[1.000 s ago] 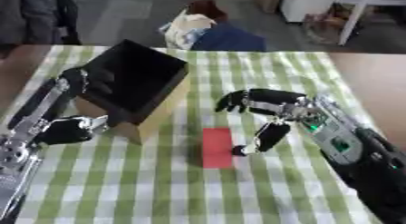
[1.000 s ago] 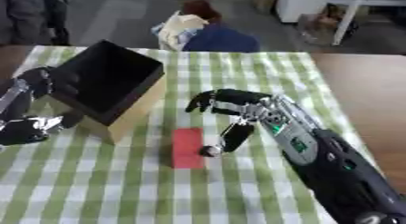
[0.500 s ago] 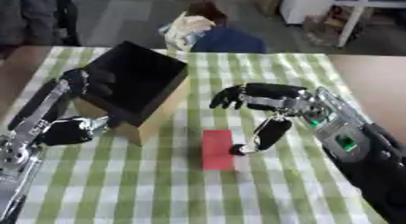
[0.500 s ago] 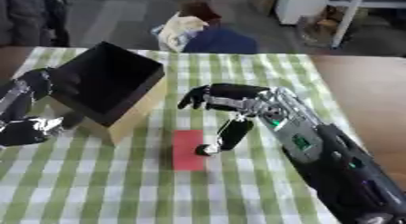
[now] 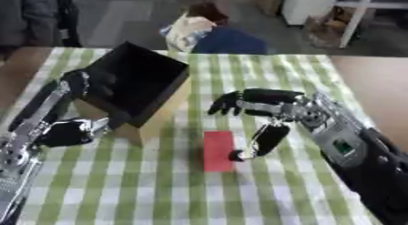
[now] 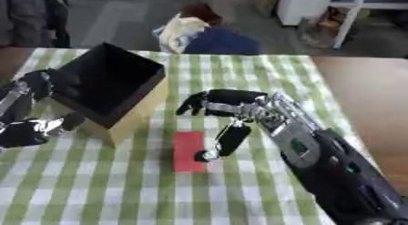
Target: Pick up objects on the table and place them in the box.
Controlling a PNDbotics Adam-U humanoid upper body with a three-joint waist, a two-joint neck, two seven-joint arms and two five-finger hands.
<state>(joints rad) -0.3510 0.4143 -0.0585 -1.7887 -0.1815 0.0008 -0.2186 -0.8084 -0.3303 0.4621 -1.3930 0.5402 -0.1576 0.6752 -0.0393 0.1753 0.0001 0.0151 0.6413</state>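
Note:
A flat red block (image 5: 217, 150) lies on the green-checked cloth in front of me. My right hand (image 5: 271, 108) hovers over it from the right, open, with its fingers spread toward the left. Its thumb (image 5: 259, 142) hangs down, and the tip hovers above the block's right edge. The box (image 5: 163, 117), black inside with tan outer walls, stands open to the left of the block. My left hand (image 5: 68, 130) hovers above the box's near-left wall with its fingers open, and I see nothing inside them.
The checked cloth (image 5: 263, 196) ends at the right, where bare brown tabletop (image 5: 374, 83) begins. Beyond the far edge are a dark blue shape (image 5: 231, 42) and a pale bundle (image 5: 187, 30).
My right hand's fingers have crept slightly to the left above the block. The thumb tip is above the block's edge. Block, box and left hand have not visibly moved.

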